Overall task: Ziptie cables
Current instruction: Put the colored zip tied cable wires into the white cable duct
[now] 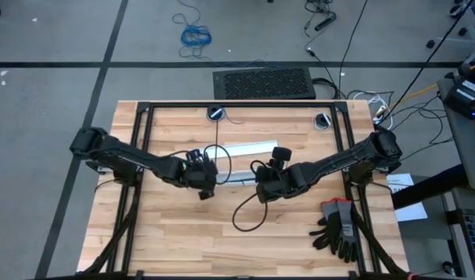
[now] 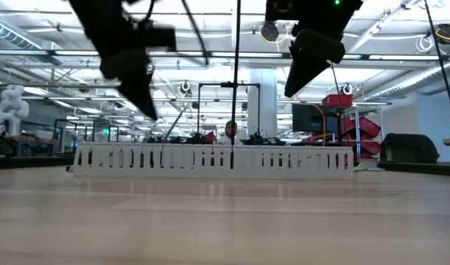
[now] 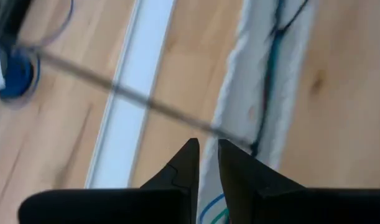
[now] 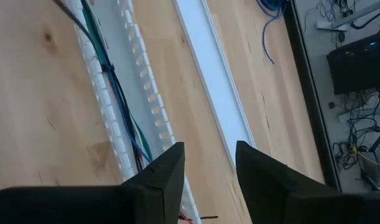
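Both arms are hanging over the middle of the bench (image 1: 175,233), and the cables (image 4: 118,93) are lying inside the white slotted tray (image 4: 135,99), running lengthwise along it. The left pincer (image 3: 206,163) is sitting right above the tray with its tips nearly pressed together; a thin black ziptie (image 3: 115,87) is crossing in front of it, but whether it's pinching that is hard to tell. The right pincer (image 4: 209,163) is hovering spread and empty, just beside the tray. The left one looks nearer the wires, so it probably leads.
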